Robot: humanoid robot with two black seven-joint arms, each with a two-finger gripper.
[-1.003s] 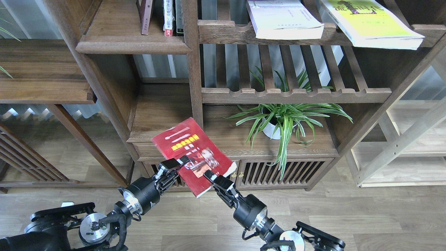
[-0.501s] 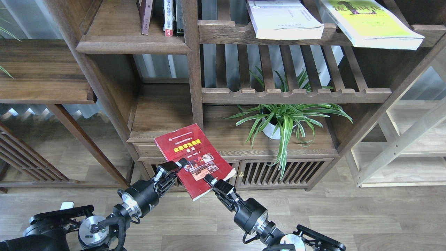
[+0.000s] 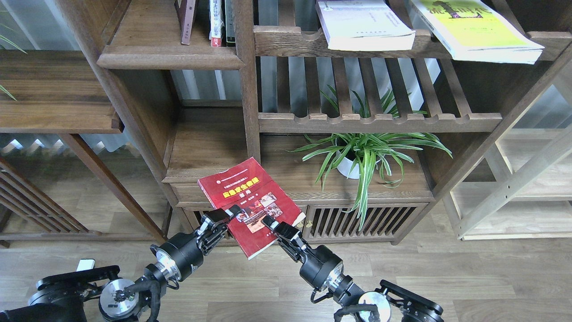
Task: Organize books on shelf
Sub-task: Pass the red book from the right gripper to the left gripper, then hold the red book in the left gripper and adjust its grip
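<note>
Now the red book (image 3: 250,203) sits flatter than a second ago, cover up and title readable, tipped level between both arms in front of the bookcase's low drawer. Left fingers (image 3: 225,213) pinch its near-left edge; right fingers (image 3: 273,223) clamp the lower right edge. That looks like squaring up before lifting toward the solid shelf (image 3: 147,42) above. The post (image 3: 247,85) right of that shelf crowds the path; the plant (image 3: 364,152) stands further right, and three slim volumes (image 3: 210,20) occupy the higher shelf's right side.
</note>
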